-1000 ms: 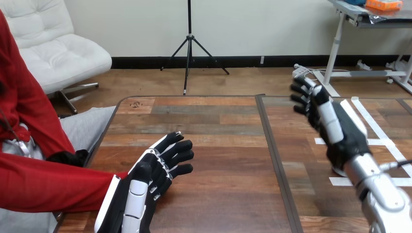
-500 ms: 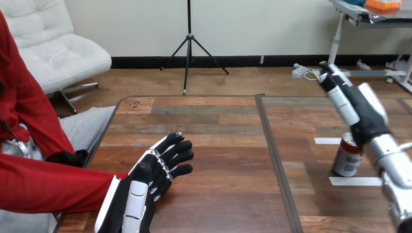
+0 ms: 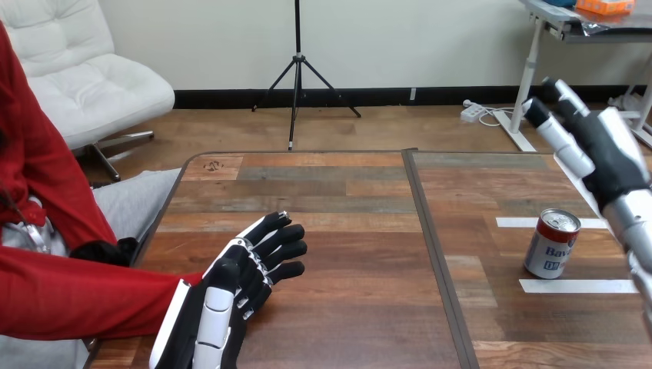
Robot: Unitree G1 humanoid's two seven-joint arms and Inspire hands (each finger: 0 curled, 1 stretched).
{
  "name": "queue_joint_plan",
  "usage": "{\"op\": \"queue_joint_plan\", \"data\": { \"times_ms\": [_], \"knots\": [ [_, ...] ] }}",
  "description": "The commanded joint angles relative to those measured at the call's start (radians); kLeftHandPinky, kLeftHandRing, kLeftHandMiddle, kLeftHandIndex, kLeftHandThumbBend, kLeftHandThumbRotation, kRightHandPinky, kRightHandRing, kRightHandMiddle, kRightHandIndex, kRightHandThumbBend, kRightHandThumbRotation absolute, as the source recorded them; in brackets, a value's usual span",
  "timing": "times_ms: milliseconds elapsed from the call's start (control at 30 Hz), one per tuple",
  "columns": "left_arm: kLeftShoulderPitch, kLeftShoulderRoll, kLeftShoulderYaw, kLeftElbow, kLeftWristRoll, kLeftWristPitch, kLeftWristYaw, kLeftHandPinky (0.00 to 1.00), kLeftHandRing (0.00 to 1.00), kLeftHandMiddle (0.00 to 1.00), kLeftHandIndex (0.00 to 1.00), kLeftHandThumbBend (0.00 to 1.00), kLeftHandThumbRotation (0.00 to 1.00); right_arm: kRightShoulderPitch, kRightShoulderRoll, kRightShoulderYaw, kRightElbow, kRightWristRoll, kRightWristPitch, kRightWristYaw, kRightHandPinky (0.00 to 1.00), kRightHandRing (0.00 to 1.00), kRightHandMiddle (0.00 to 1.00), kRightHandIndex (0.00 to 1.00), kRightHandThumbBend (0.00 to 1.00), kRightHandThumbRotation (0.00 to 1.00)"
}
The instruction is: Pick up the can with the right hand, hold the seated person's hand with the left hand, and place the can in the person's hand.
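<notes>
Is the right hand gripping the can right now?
No, the can stands upright on the table by itself, while the right hand hangs open above it, not touching.

The can [image 3: 552, 244] looks glossy metal (printed label); the table [image 3: 346, 315] is matt, grained wood planks.

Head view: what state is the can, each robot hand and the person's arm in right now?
can: upright on the table, between two white tape strips, untouched.
right hand: open, raised above the can, apart from it.
left hand: open, fingers straight, lying over the sleeve's end.
person's red sleeve: stretched across the table's left edge.
</notes>
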Motion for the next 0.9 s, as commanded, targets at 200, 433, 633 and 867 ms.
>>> {"op": "queue_joint_plan", "data": {
  "times_ms": [200, 433, 633, 867],
  "knots": [
    [-0.036, -0.028, 0.017, -0.032, 0.008, -0.02, 0.002, 0.76, 0.8, 0.8, 0.82, 0.62, 1.0, -0.153, -0.051, 0.048, 0.056, -0.075, 0.025, -0.059, 0.73, 0.94, 1.0, 0.98, 0.93, 1.0],
    [-0.038, -0.025, 0.02, -0.034, 0.006, -0.016, 0.001, 0.77, 0.8, 0.8, 0.82, 0.63, 1.0, -0.168, -0.065, 0.09, 0.094, -0.14, 0.077, -0.106, 0.76, 0.92, 0.97, 0.98, 0.92, 1.0],
    [-0.041, -0.023, 0.022, -0.033, 0.0, -0.014, -0.004, 0.77, 0.8, 0.8, 0.81, 0.63, 1.0, -0.172, -0.067, 0.103, 0.119, -0.157, 0.108, -0.11, 0.73, 0.89, 0.94, 0.98, 0.94, 1.0],
    [-0.045, -0.019, 0.024, -0.037, -0.013, -0.001, -0.009, 0.77, 0.8, 0.8, 0.81, 0.64, 1.0, -0.178, -0.067, 0.13, 0.141, -0.183, 0.17, -0.109, 0.69, 0.87, 0.93, 0.99, 0.97, 0.99]
  ]
}}
